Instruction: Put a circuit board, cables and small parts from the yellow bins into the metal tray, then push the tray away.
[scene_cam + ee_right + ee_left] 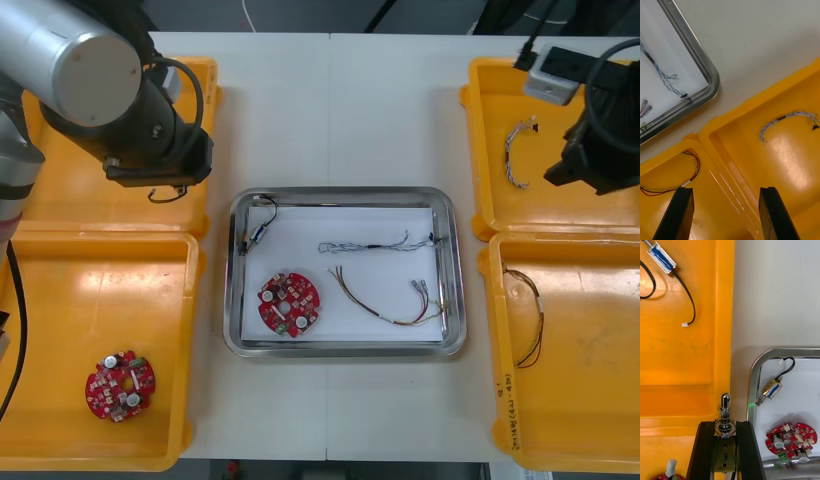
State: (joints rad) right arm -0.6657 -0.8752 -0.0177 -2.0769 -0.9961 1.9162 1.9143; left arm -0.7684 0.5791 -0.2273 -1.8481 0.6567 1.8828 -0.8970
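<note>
The metal tray (452,300), white inside, sits mid-table. It holds a red circuit board (288,303), a black cable (262,222), a twisted blue and white cable (375,245) and a red and yellow cable (390,300). My left gripper (725,427) hangs over the far left yellow bin's (60,190) rim beside the tray (753,390). It is shut on a small metal part (725,414) with a spring. My right gripper (725,195) is open over the wall between the two right yellow bins. Beyond its fingers lies another blue and white cable (788,120).
A black cable with a small metal part (662,258) lies in the far left bin. The near left bin (50,300) holds a second circuit board (120,385). A red and yellow cable (530,320) lies in the near right bin (600,400).
</note>
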